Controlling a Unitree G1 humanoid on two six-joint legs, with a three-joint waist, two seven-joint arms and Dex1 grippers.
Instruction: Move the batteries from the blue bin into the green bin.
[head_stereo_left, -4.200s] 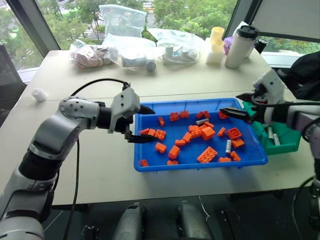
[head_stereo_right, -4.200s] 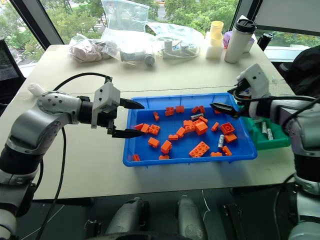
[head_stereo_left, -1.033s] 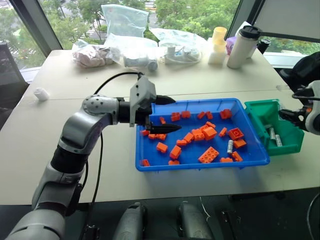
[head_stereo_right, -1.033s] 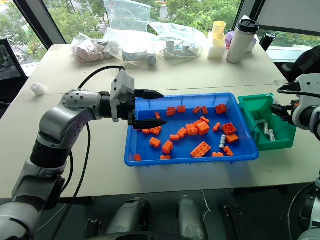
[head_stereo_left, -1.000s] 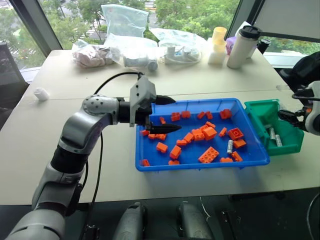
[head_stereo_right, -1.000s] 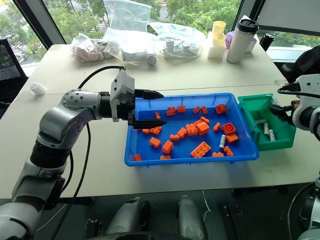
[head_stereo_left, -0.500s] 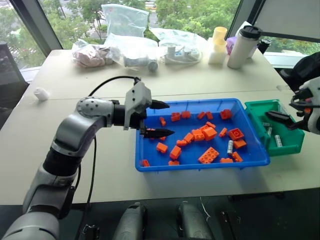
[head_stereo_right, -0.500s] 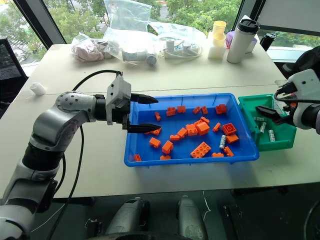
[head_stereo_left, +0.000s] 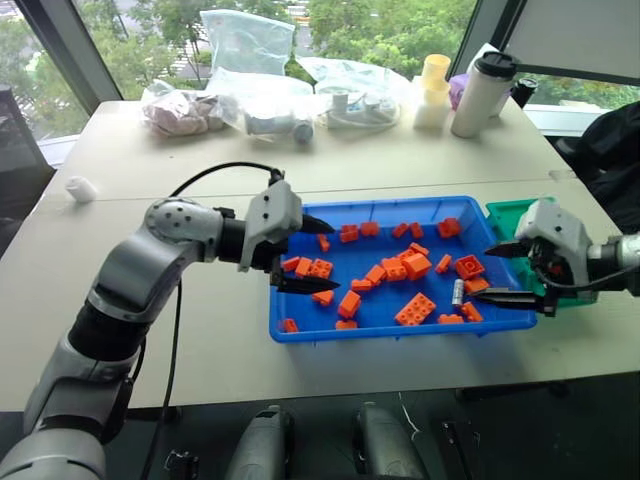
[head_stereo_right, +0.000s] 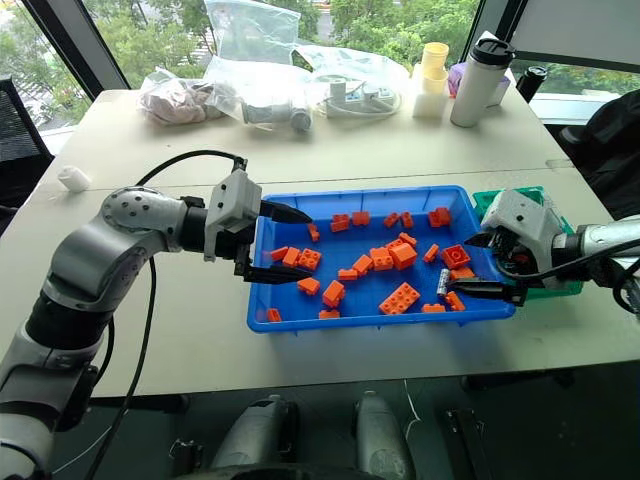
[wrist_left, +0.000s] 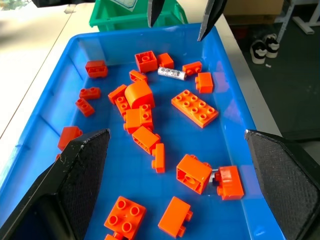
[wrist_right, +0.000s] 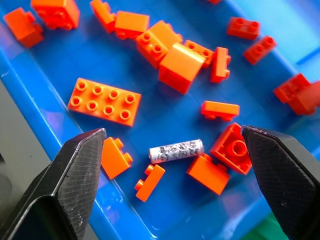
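Blue bin (head_stereo_left: 300, 330): large shallow tray, centre of the head views, on a pale table (head_stereo_left: 180, 160). Holds many scattered orange bricks (head_stereo_left: 415, 310), among them a flat eight-stud plate at lower centre.

Battery (wrist_right: 176, 150): one small silver-grey cylinder lying flat on the tray floor at the right end of the blue bin, lower centre of the right wrist view, with orange bricks touching or just beside it. The same battery appears in the left eye view at right of centre (head_stereo_left: 457, 292).

Green bin (head_stereo_left: 508, 215): small teal bin at the right edge of the head views, just beside the blue bin's right end, largely hidden behind the right arm. Its contents cannot be made out.

Right gripper (head_stereo_left: 510, 272): right of frame, over the blue bin's right end, fingers spread wide apart and empty, the battery lying between them in the right wrist view.

Left gripper (head_stereo_left: 305, 254): left of centre, over the blue bin's left end, fingers apart, holding nothing.

Back of table, upper frame: clear plastic bags (head_stereo_left: 245, 40), a white tumbler with dark lid (head_stereo_left: 478, 95), a pale yellow cup (head_stereo_left: 433, 75).
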